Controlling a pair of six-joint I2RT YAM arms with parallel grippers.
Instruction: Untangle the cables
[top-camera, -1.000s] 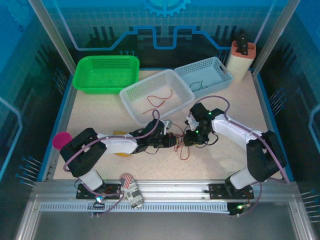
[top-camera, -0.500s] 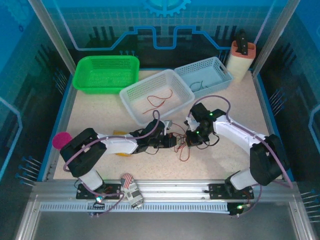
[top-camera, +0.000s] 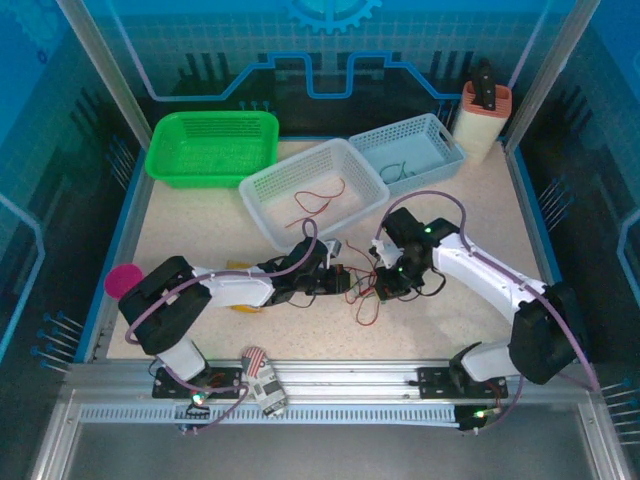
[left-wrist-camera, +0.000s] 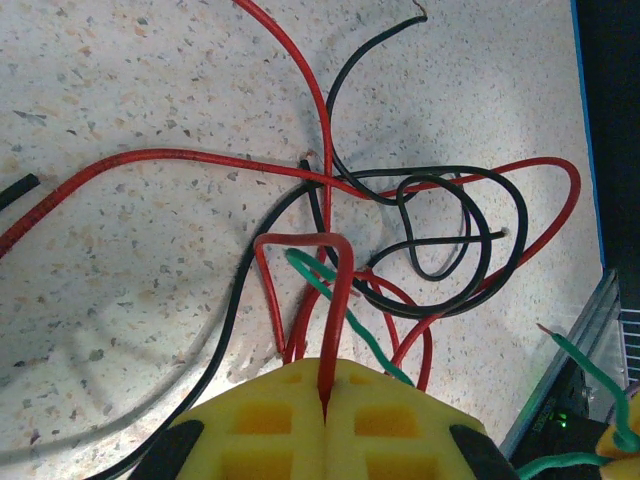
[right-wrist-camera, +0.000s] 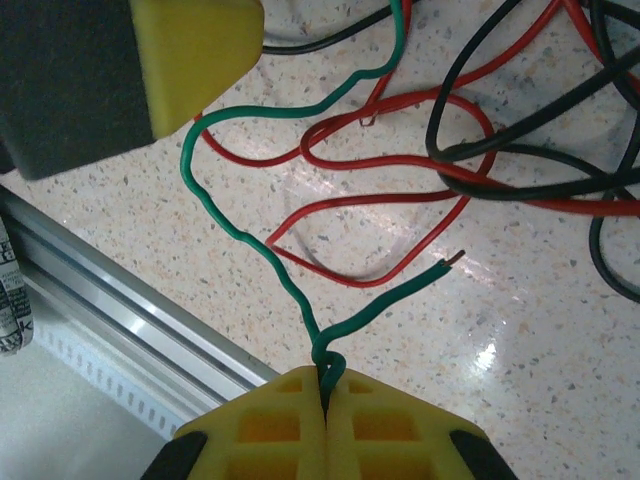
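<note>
The cables (top-camera: 366, 292) lie tangled on the speckled table between my two grippers. My left gripper (top-camera: 345, 283) reaches in from the left. In the left wrist view it (left-wrist-camera: 325, 388) is shut on a bent red cable (left-wrist-camera: 338, 300), with a green cable (left-wrist-camera: 369, 339) and looping black cables (left-wrist-camera: 480, 250) beyond its pads. My right gripper (top-camera: 384, 284) comes in from the right. The right wrist view has it (right-wrist-camera: 325, 388) shut on a kinked green cable (right-wrist-camera: 286, 281), which runs up toward the left gripper's yellow pad (right-wrist-camera: 195, 50), over a red loop (right-wrist-camera: 361, 283).
A white basket (top-camera: 270, 190) holding a red cable (top-camera: 315, 200), a blue-grey basket (top-camera: 440, 135) and a green basket (top-camera: 170, 165) stand at the back. An orange-topped container (top-camera: 483, 120) is at the back right, a pink disc (top-camera: 125, 280) on the left. The metal rail (top-camera: 330, 375) runs along the front.
My right gripper has shut on the green cable and drawn slightly right, its elbow swinging outward. The left gripper has stayed shut on the red cable, almost still.
</note>
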